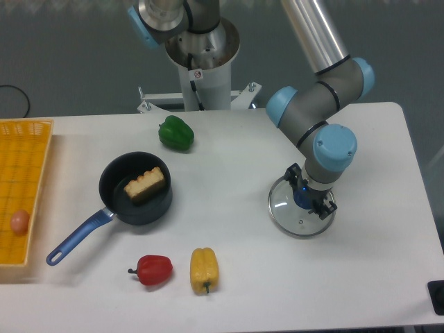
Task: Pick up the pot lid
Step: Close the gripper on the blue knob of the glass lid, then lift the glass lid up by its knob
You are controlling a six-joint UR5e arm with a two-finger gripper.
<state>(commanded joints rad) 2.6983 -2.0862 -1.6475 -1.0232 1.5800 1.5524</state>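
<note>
A UR5e arm [334, 147] reaches down over a light-colored bench [229, 187], its two dark fingers [329, 207] at the top of a clear pot lid [295, 223] with a blue knob [302, 200]. The fingers stand part way apart, one on either side of the knob; whether they press against it cannot be told from this angle. The lid lies in the right half of the camera's view, its round rim in sight beneath the fingers, and any gap between it and the bench cannot be made out.

At left, a black pan [112, 189] holds a light brown, oblong item [144, 185], its blue handle [79, 238] angled toward the lower left. A green pepper [176, 133] lies above and to the right of the pan, while a red pepper [153, 270] and a yellow vegetable [204, 270] lie near each other below it. An orange crate [35, 130] at the far left contains a rounded, reddish-brown item [20, 222]. A dark object [436, 291] shows at the lower right edge.
</note>
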